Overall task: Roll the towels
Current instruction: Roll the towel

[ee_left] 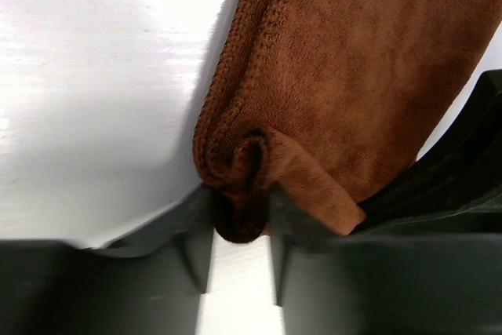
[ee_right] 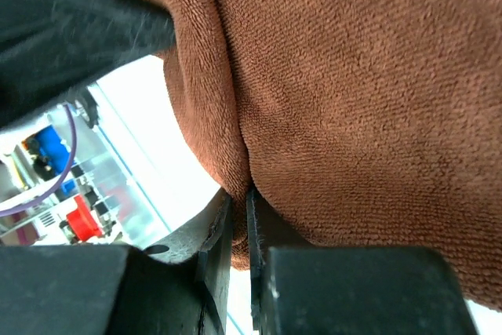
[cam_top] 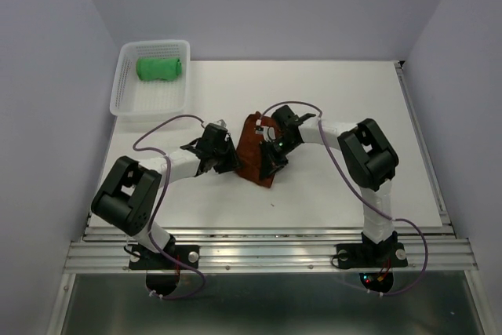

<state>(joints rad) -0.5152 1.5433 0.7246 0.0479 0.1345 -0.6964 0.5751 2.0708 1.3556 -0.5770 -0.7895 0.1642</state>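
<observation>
A brown towel (cam_top: 252, 154) lies bunched in the middle of the white table, held between both arms. My left gripper (cam_top: 229, 159) is at its left side and is shut on a rolled fold of the brown towel (ee_left: 329, 60); the fold sits pinched between the fingers (ee_left: 198, 229). My right gripper (cam_top: 271, 156) is on the towel's right side and is shut on a thin fold of the same towel (ee_right: 353, 92), its jaws almost touching. A green rolled towel (cam_top: 160, 67) lies in the white basket (cam_top: 125, 96) at the back left.
The table's near edge runs along a metal rail (cam_top: 267, 253) by the arm bases. Grey walls close in the back and both sides. The right arm's cable (cam_top: 337, 164) loops over the table's right half.
</observation>
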